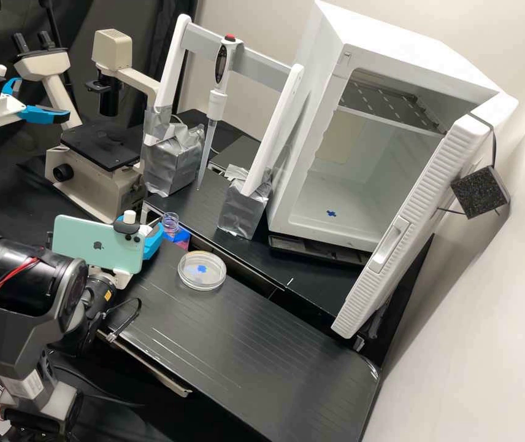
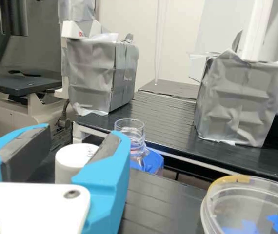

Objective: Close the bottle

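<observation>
Operator: Stock list; how far along am I?

Clerk: Item 1, your bottle [image 1: 175,230]; left of centre in the high view, about mid-height; upright; mouth uncovered; closing not done. Item 2, white cap [image 2: 71,163], likely its own; in the wrist view; off the bottle and near it.

Operator: And my gripper [image 2: 82,134]?

Clerk: Item 3; 2 blue fingers, closed, the cap seen between or just beyond them; a gap shows on 1 side, so you have no pinch on it; whether it touches the other finger, you cannot tell.

Operator: Outstanding?

Clerk: By my judgement, everything past the approach; you grip the cap, lift it, set it level on the mouth, turn it tight; mind item 4, the clear dish [image 1: 202,271], near the bottle.
</observation>
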`<state>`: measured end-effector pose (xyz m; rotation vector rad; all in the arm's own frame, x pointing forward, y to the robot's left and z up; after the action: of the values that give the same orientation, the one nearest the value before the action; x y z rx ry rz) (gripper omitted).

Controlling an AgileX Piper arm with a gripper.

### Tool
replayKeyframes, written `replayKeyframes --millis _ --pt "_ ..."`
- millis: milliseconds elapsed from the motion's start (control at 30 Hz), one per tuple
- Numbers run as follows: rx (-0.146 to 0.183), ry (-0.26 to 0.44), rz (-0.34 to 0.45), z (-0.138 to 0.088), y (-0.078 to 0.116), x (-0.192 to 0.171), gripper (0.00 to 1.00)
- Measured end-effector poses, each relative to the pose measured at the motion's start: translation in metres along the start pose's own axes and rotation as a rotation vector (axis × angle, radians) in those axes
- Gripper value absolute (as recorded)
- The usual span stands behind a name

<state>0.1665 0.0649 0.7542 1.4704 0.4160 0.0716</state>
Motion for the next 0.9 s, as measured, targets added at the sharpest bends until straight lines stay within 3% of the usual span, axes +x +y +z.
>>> replayKeyframes --millis 633,900 --pt "0.0 -0.005 0.007 0.001 0.001 0.0 0.0" --pt "-0.004 0.015 0.093 -0.003 0.018 -0.006 0.0"
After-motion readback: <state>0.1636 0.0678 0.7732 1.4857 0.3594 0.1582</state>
